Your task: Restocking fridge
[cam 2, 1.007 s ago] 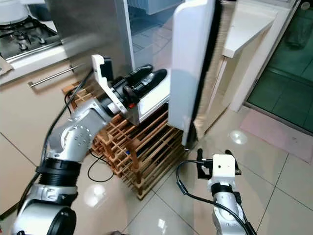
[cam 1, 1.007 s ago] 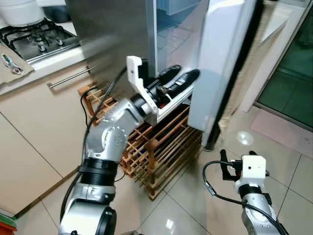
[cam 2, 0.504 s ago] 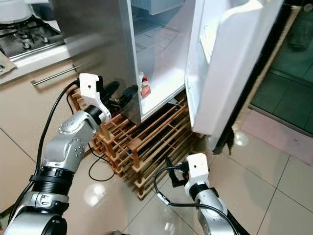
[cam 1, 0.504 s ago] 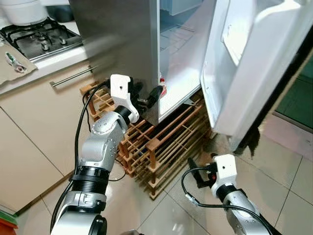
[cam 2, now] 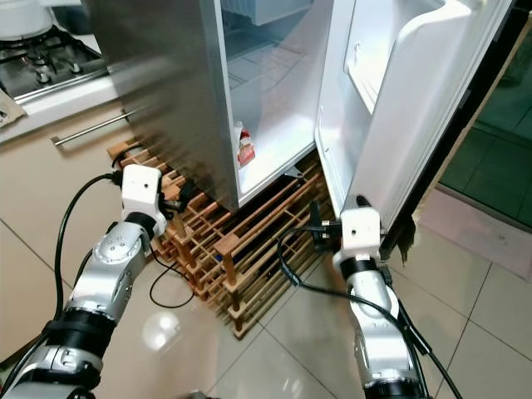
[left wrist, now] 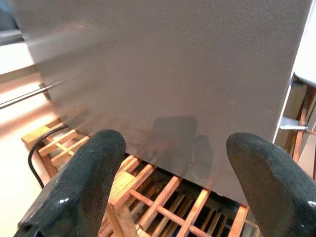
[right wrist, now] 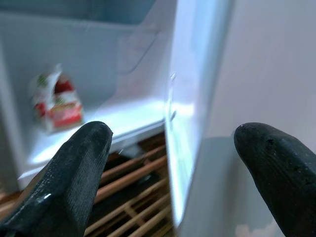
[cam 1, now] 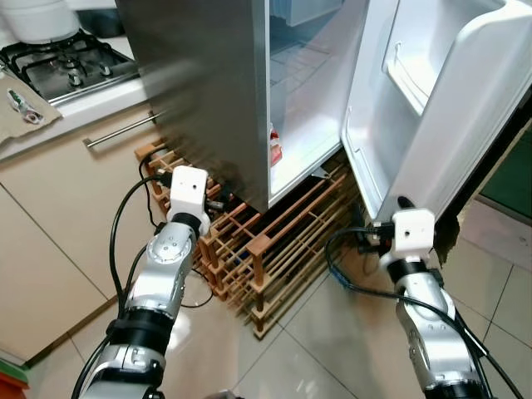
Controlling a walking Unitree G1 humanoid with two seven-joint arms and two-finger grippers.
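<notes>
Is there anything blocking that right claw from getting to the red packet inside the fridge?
Nothing visible does. The fridge door stands wide open, and the right gripper, fingers apart, looks past the door's edge straight at the red packet on the bottom shelf.

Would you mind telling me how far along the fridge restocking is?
Done: the fridge door stands wide open. In hand: nothing; the left gripper and right gripper are both open and empty. Left: the stocking itself; only a red packet sits on the bottom shelf.
</notes>
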